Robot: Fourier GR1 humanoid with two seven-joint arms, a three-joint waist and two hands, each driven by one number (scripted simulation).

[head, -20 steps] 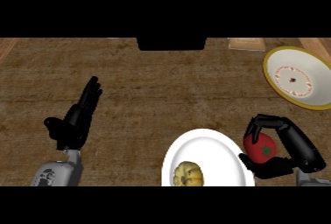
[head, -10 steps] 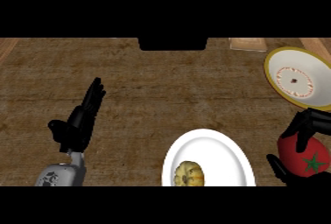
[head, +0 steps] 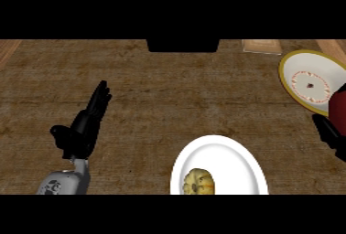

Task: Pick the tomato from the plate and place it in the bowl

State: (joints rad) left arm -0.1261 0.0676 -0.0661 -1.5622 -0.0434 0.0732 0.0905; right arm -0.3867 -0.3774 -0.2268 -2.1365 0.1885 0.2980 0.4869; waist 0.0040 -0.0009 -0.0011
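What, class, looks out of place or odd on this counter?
Nothing is spilled or damaged. The tomato, off the white plate, is cut by the view's right edge beside the bowl, held in the right hand. A yellowish food item sits on the plate.

1. The counter [head: 175,91] is showing rough, matt, wood-like grain.
2. The white plate [head: 223,151] is looking smooth and glossy.
3. The left hand [head: 84,125] is appearing matt black, like plastic.
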